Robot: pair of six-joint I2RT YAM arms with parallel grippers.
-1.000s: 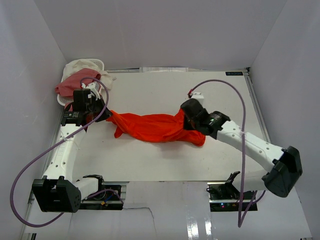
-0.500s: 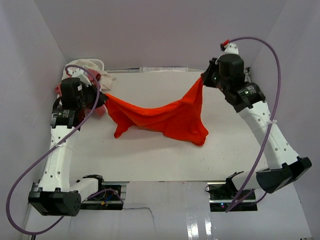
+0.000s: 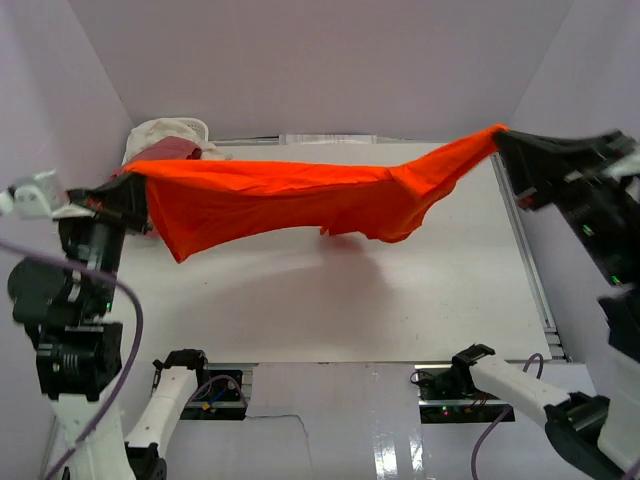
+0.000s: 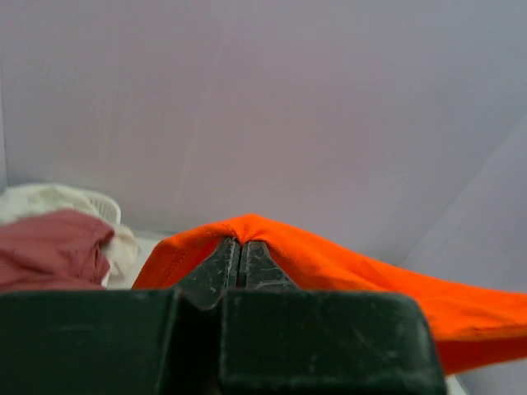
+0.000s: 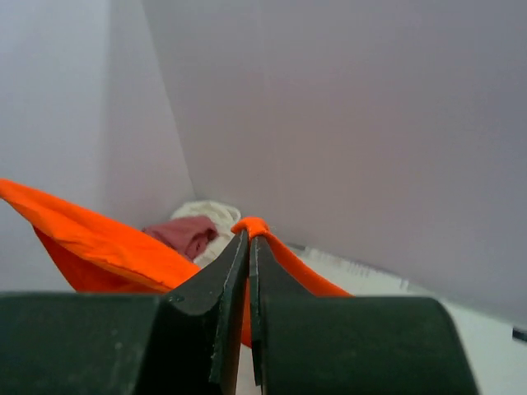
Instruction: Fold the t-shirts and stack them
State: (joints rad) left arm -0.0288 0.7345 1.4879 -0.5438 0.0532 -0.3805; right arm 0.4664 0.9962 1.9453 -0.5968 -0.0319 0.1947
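The bright orange-red t-shirt (image 3: 290, 198) hangs stretched in the air across the table, held at both ends. My left gripper (image 3: 128, 172) is shut on its left corner, the fabric (image 4: 329, 259) folded over the closed jaws (image 4: 240, 243). My right gripper (image 3: 500, 135) is shut on the right corner, a small orange fold (image 5: 251, 225) pinched at the tips (image 5: 249, 237). The shirt's lower edge sags toward the table near the middle. The dusty pink t-shirt (image 3: 170, 150) and the cream-white t-shirt (image 3: 160, 130) lie heaped at the back left corner.
A small white plastic basket (image 3: 203, 128) holds the pink and cream shirts at the back left. The white table (image 3: 330, 300) lies under the hanging shirt. Purple-grey walls enclose the table on three sides, close to both raised arms.
Both arms have lifted high and spread wide apart, pulling the orange-red shirt off the table from a bunched heap into a taut horizontal span. Both grippers stayed shut on it.
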